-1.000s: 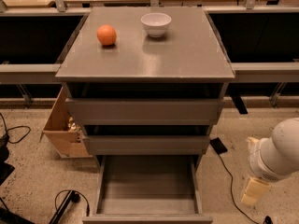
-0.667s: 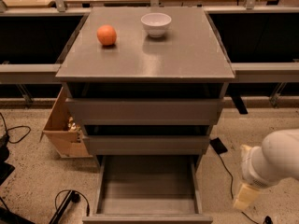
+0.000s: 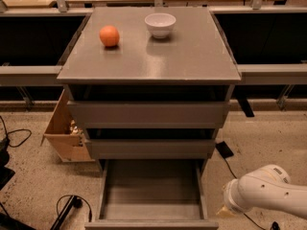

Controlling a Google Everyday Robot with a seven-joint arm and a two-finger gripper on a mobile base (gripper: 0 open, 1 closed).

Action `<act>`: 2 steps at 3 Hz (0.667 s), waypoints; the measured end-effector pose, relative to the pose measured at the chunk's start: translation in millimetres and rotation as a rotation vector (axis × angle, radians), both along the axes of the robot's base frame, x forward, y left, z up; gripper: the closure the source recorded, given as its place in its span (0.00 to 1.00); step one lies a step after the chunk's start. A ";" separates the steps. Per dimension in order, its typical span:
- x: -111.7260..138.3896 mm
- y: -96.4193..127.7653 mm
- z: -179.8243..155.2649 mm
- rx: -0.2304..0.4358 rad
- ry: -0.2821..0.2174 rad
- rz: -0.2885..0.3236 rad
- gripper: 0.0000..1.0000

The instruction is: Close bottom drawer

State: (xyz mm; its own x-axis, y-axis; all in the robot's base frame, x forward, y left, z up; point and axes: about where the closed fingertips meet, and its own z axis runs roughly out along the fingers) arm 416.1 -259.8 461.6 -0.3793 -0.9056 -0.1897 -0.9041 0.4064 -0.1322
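Observation:
The bottom drawer [image 3: 151, 188] of the grey cabinet stands pulled far out, showing its shallow empty grey tray; its front edge lies at the picture's lower border. The middle drawer front [image 3: 149, 148] and the top drawer front [image 3: 147, 114] above it are pushed in. My white arm [image 3: 268, 190] is low at the right, beside the open drawer's right side. The gripper [image 3: 224, 212] shows only as a tan tip next to the drawer's front right corner, apart from it.
An orange [image 3: 109, 35] and a white bowl [image 3: 160, 24] sit on the cabinet top [image 3: 192, 56]. A cardboard box [image 3: 64, 131] stands on the floor at the cabinet's left. Black cables [image 3: 67, 207] lie on the floor at lower left. A dark flat object [image 3: 224, 150] lies at the right.
My arm has swung lower and to the left, from the right edge toward the open drawer's front right corner. The drawer has not moved.

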 end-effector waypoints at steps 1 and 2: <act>1.9 4.5 -35.6 0.025 0.008 -0.004 0.71; 0.5 5.6 -39.4 0.029 0.012 -0.004 0.94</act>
State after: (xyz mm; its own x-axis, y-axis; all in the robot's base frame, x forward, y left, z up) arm 416.6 -254.1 422.1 -0.3850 -0.8984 -0.2111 -0.9041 0.4131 -0.1092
